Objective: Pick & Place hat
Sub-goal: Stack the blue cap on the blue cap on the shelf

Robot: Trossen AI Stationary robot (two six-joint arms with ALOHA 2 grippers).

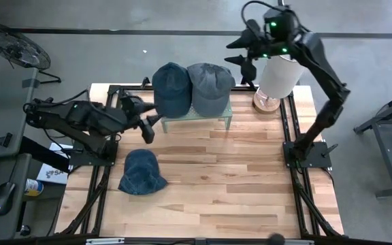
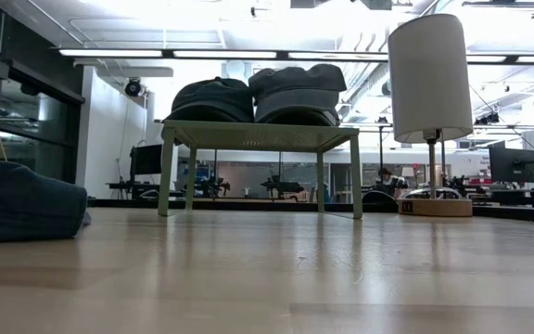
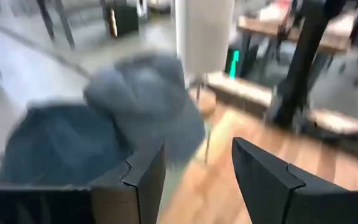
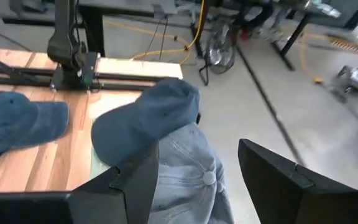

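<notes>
Seen only from above: both arms. Seen only at counter height: no arms at all. Three hats counted: a dark blue hat (image 1: 171, 88) and a grey hat (image 1: 209, 86) side by side on a small green stand (image 1: 194, 120), plus another blue hat (image 1: 141, 172) flat on the wooden counter (image 1: 237, 184). Left claw (image 1: 153, 126) raised beside the stand, fingers wide, empty. Right claw (image 1: 246, 60) raised near a white lamp (image 1: 279, 78), fingers wide, empty.

Both tools gape empty — both raised
</notes>
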